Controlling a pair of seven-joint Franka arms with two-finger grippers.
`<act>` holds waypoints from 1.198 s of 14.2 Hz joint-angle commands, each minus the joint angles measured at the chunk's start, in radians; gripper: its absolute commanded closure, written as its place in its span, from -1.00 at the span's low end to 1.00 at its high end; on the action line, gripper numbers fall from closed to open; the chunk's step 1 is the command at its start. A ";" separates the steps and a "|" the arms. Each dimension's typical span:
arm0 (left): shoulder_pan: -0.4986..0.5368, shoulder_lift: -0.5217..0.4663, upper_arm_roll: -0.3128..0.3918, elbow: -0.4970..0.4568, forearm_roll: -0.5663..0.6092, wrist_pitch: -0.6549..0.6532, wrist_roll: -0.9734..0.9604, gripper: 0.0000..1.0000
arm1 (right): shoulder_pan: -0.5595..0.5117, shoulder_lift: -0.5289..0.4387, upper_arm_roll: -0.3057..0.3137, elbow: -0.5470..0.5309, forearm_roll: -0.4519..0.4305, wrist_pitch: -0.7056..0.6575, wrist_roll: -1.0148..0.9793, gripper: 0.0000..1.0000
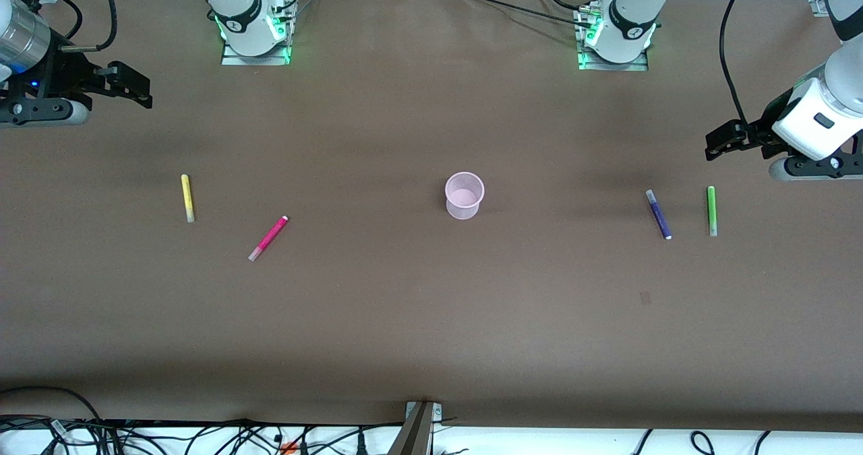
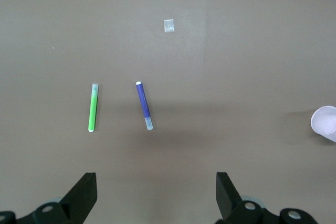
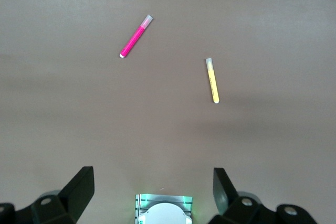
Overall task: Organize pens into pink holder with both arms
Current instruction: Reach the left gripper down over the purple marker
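Note:
The pink holder (image 1: 464,195) stands upright mid-table, and I see no pen in it. The yellow pen (image 1: 187,198) and magenta pen (image 1: 268,238) lie toward the right arm's end. The purple-blue pen (image 1: 659,214) and green pen (image 1: 711,211) lie toward the left arm's end. My right gripper (image 1: 138,85) hangs open and empty over the right arm's end. Its wrist view shows the magenta pen (image 3: 135,36), the yellow pen (image 3: 212,81) and the gripper (image 3: 153,190). My left gripper (image 1: 716,143) is open and empty near the green pen (image 2: 93,107) and purple-blue pen (image 2: 144,105).
The brown table (image 1: 431,320) has a small pale patch (image 1: 645,298) nearer the front camera than the purple-blue pen. The arm bases (image 1: 255,30) stand along the table's back edge. Cables lie along the front edge. The holder's rim (image 2: 325,123) shows in the left wrist view.

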 commanded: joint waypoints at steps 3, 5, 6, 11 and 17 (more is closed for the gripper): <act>0.016 0.055 -0.001 0.020 0.021 -0.084 -0.021 -1.00 | 0.003 0.009 -0.001 0.021 0.001 -0.007 -0.004 -1.00; 0.025 0.121 0.004 0.018 0.023 -0.070 -0.022 -1.00 | 0.003 0.009 -0.001 0.021 0.002 -0.008 -0.004 -1.00; 0.040 0.159 0.004 0.017 0.023 -0.041 -0.021 -1.00 | 0.003 0.009 -0.001 0.021 0.002 -0.008 -0.004 -1.00; 0.074 0.281 0.004 -0.069 0.090 0.209 -0.003 -1.00 | 0.003 0.009 -0.001 0.021 0.001 -0.007 -0.004 -1.00; 0.089 0.281 0.004 -0.365 0.101 0.603 -0.015 -1.00 | 0.003 0.009 -0.001 0.021 0.001 -0.008 -0.004 -1.00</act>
